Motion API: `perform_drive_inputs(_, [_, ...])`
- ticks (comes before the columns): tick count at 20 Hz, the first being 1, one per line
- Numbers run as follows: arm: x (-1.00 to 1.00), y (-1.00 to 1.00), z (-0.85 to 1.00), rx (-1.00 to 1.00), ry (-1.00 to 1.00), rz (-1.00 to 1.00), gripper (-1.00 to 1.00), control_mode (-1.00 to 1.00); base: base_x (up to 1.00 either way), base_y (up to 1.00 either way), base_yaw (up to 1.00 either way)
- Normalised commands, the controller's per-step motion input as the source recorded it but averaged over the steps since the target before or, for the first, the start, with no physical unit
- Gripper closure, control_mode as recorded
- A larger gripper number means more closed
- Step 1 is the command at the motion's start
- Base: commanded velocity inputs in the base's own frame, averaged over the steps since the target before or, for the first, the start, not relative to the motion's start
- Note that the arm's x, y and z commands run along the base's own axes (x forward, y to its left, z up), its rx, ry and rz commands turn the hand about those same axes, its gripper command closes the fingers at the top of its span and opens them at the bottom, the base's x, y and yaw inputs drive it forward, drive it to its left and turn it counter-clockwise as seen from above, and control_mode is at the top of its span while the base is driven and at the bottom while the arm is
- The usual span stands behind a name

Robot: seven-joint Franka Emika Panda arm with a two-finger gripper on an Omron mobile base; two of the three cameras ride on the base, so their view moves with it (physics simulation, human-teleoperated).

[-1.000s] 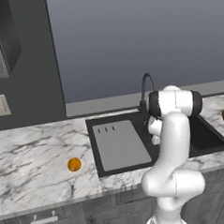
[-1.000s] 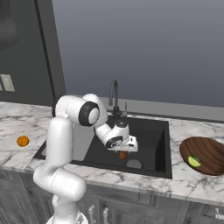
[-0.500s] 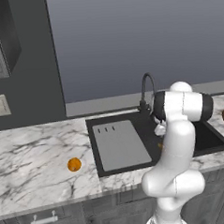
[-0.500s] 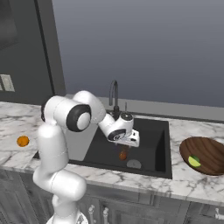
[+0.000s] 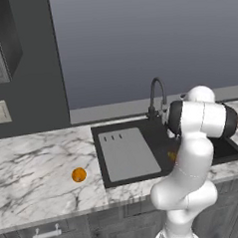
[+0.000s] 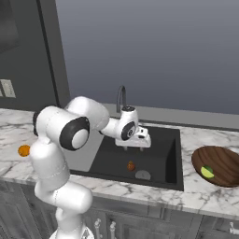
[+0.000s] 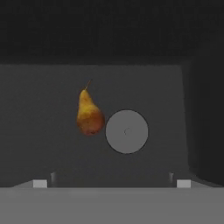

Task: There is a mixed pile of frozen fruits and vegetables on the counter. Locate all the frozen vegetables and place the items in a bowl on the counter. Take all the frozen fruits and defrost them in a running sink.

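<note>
One fruit, the pear, lies on the sink floor beside the drain; gripper above it, spread, empty. Remaining step — fetch the orange ball from the counter.

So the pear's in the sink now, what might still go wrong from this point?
The orange ball sits far off on the counter, left of the drainboard; a round fruit may roll when gripped. The pear lies right beside the drain, and I can't see water running from the tap, so it may not defrost. The gripper hangs over the sink near the tap, so a careless swing might clip it.
</note>
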Motion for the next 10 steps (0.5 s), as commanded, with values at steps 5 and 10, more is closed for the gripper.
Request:
perform_drive_inputs(5, [-0.5,-0.32,0.34,0.07,-0.09,-0.04,-1.0,-1.0,0.0,0.0,0.0])
perform_drive_inputs(10, [-0.37,-0.12,0.82,0.03,-0.09,-0.04,-1.0,-1.0,0.0,0.0,0.0])
